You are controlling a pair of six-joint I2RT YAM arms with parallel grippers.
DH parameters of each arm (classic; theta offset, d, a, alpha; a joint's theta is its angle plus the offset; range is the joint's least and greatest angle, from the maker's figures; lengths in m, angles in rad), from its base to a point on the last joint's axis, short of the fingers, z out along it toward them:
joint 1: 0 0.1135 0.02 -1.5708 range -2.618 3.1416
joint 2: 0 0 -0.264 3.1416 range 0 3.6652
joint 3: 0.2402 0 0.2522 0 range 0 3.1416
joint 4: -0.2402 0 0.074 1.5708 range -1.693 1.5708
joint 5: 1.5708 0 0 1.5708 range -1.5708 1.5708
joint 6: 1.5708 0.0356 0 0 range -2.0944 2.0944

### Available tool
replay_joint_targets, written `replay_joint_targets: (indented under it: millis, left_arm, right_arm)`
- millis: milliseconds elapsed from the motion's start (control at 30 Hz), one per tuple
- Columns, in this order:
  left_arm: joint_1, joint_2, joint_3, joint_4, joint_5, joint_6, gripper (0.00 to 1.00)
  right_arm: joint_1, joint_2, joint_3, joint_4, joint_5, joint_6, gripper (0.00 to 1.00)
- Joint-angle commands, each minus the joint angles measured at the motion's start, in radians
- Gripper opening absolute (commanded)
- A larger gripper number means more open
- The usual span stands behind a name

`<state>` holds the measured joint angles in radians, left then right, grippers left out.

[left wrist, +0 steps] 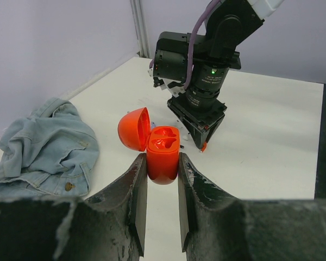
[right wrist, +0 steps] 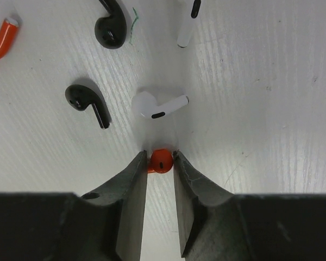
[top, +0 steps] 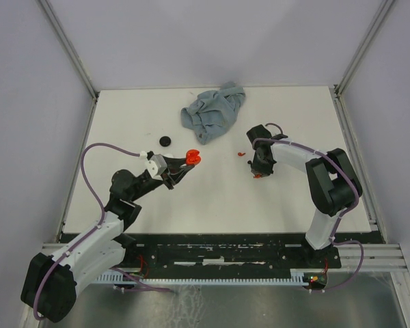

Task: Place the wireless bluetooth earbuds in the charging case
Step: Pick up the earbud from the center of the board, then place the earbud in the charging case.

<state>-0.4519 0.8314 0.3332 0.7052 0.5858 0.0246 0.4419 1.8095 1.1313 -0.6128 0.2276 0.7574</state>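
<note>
My left gripper (top: 188,164) is shut on the red charging case (left wrist: 163,153), lid open, and holds it above the table; the case also shows in the top view (top: 193,157). My right gripper (right wrist: 160,157) points down at the table and is closing on a red earbud (right wrist: 161,161) between its tips. Beyond it lie a white earbud (right wrist: 155,104), two black earbuds (right wrist: 88,102) (right wrist: 112,24), another white one (right wrist: 188,19) and a second red earbud (right wrist: 1,39). The right gripper shows in the left wrist view (left wrist: 198,130).
A crumpled blue denim cloth (top: 214,113) lies at the back middle. A small black disc (top: 165,141) sits left of it. A tiny red piece (top: 240,155) lies left of the right gripper. Metal frame posts stand at the back corners.
</note>
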Motion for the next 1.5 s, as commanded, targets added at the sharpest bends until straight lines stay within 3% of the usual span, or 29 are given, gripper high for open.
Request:
replay_joint_targets:
  millis: [0,267,633,967,1467]
  left_arm:
    - [-0.001,0.000,0.035,0.038,0.022,0.010,0.03]
    - [-0.002,0.014,0.024,0.085,0.047,-0.016,0.03]
    - [-0.001,0.022,0.036,0.086,0.109,-0.001,0.03]
    - [-0.002,0.024,0.041,0.126,0.120,-0.032,0.03]
    - [-0.002,0.044,0.058,0.184,0.149,-0.067,0.03]
  right_arm:
    - [-0.001,0.012,0.015,-0.054,-0.031,-0.030,0.31]
    - [0.018,-0.044,0.047,-0.079,-0.027,-0.121,0.19]
    - [0.160,-0.258,0.126,-0.070,0.070,-0.379,0.16]
    - [0.310,-0.497,0.137,0.100,0.077,-0.727,0.13]
    - [0.519,-0.677,0.037,0.472,-0.117,-1.207,0.12]
